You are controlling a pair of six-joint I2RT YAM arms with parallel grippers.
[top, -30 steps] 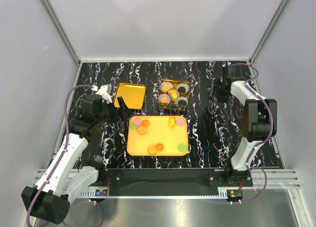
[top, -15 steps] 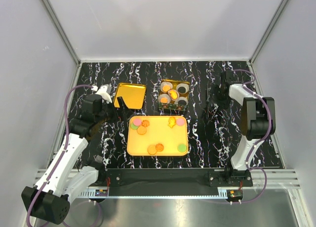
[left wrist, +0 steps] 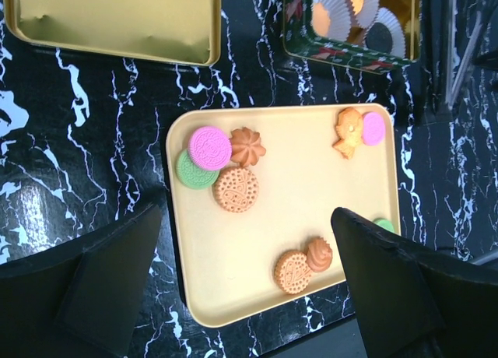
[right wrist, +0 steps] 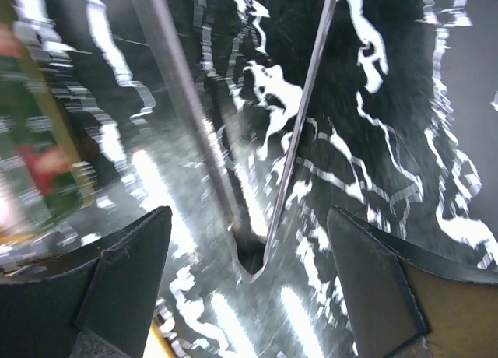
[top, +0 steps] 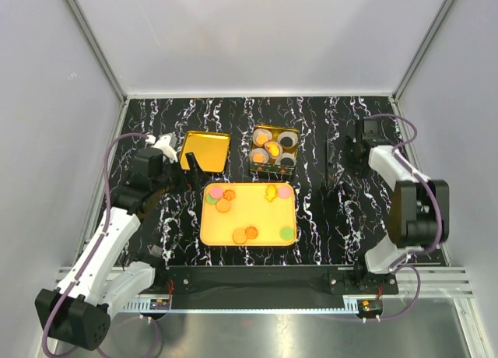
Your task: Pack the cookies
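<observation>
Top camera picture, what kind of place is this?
Probably a robot test booth, not a kitchen: plain white wall panels on metal frame posts enclose the black white-veined tabletop, and two white-and-black robot arms are mounted at its near edge.

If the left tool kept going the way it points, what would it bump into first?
Probably the yellow tray, on a bare patch between the cookies; depth is hard to judge.

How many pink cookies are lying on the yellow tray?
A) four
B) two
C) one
B: two show on the tray. One pink cookie overlaps a green cookie, and the other pink cookie lies at the opposite side.
</observation>
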